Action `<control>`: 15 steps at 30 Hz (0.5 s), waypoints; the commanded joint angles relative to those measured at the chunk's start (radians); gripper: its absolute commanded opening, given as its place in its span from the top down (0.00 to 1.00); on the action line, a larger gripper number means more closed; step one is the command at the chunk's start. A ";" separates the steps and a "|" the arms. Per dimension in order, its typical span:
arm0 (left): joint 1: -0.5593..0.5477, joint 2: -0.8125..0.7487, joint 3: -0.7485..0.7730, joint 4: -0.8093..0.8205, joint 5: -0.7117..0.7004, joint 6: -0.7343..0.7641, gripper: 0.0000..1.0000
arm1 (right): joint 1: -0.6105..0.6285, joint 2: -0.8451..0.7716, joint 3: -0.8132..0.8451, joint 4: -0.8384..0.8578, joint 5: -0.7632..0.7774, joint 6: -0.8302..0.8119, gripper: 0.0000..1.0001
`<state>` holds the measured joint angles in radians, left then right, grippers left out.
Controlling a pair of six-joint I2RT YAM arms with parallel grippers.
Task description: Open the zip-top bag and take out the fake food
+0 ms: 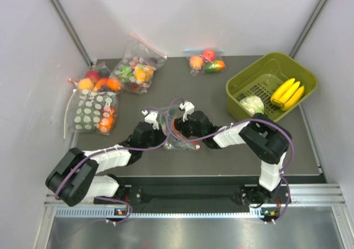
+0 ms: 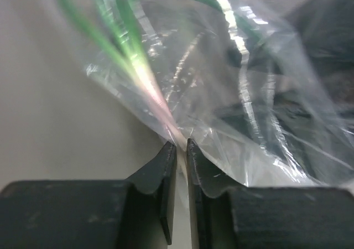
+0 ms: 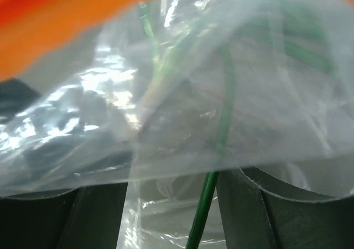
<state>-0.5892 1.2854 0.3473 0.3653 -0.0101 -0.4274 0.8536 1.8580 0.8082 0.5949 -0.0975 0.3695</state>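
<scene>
The clear zip-top bag [image 1: 178,141] lies at the table's near middle, between both grippers. My left gripper [image 1: 161,125] [image 2: 181,145] is shut on a thin fold of the bag's film [image 2: 221,83]. My right gripper [image 1: 185,124] [image 3: 174,205] stands open, and crinkled film [image 3: 182,122] with green onion stalks inside it drapes over and between its fingers. The bag's red-orange zip strip [image 3: 55,16] shows blurred at the upper left of the right wrist view. Other fake food sits in the green basket [image 1: 243,83]: yellow bananas [image 1: 286,93] and a white cauliflower head [image 1: 253,104].
A white-dotted bag [image 1: 93,112] and a bag of red and orange fruit [image 1: 97,81] lie at the left. A bag of small multicolour pieces [image 1: 137,69] and a small bag of fruit [image 1: 206,61] lie at the back. Walls close in on both sides.
</scene>
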 commanded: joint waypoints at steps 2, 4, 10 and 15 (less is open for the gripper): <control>0.000 -0.028 -0.016 0.116 0.119 0.032 0.85 | 0.019 -0.026 0.051 0.052 0.024 0.028 0.41; -0.001 -0.024 -0.018 0.123 0.131 0.035 0.88 | 0.019 -0.025 0.068 0.037 0.059 0.034 0.42; -0.001 -0.024 -0.018 0.121 0.148 0.045 0.94 | 0.015 -0.020 0.098 0.022 0.093 0.036 0.44; -0.001 -0.021 -0.014 0.115 0.153 0.045 1.00 | -0.027 -0.060 0.092 0.013 0.124 0.032 0.43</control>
<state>-0.5896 1.2827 0.3344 0.4110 0.1089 -0.3923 0.8463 1.8572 0.8715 0.5770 -0.0032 0.3958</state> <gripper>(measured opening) 0.016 0.567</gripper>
